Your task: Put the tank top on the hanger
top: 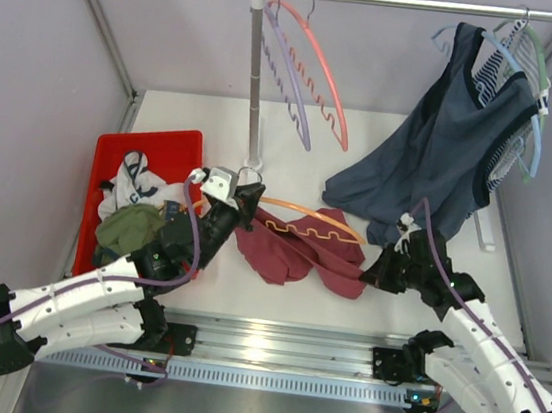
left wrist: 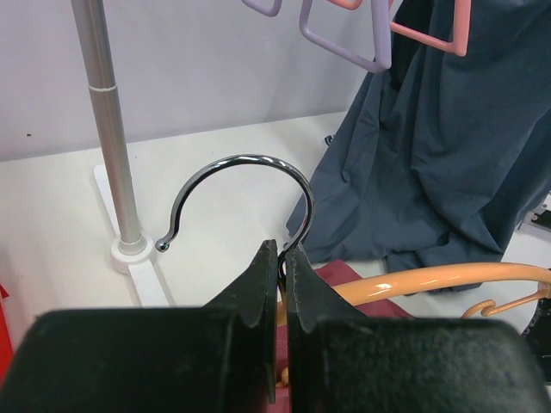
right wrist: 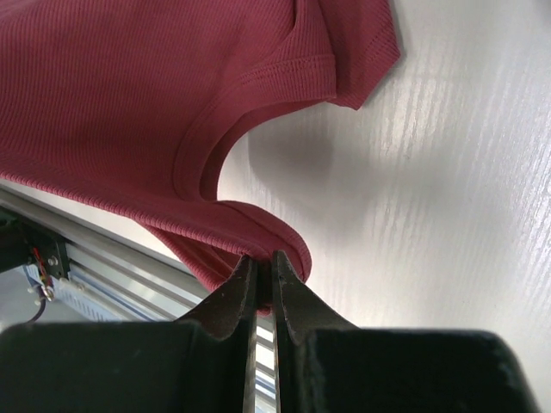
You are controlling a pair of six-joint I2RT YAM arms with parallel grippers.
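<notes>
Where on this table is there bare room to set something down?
Bare table between rack pole and blue-grey top, and along the near edge before the tank top. Crowded at centre: hanger, tank top, left gripper and right gripper; the red bin holds clothes.

hanger [top: 317, 218] on tank top [top: 295, 256] | bin [top: 149, 140] left — rack [top: 256, 83] behind (centre)
</notes>
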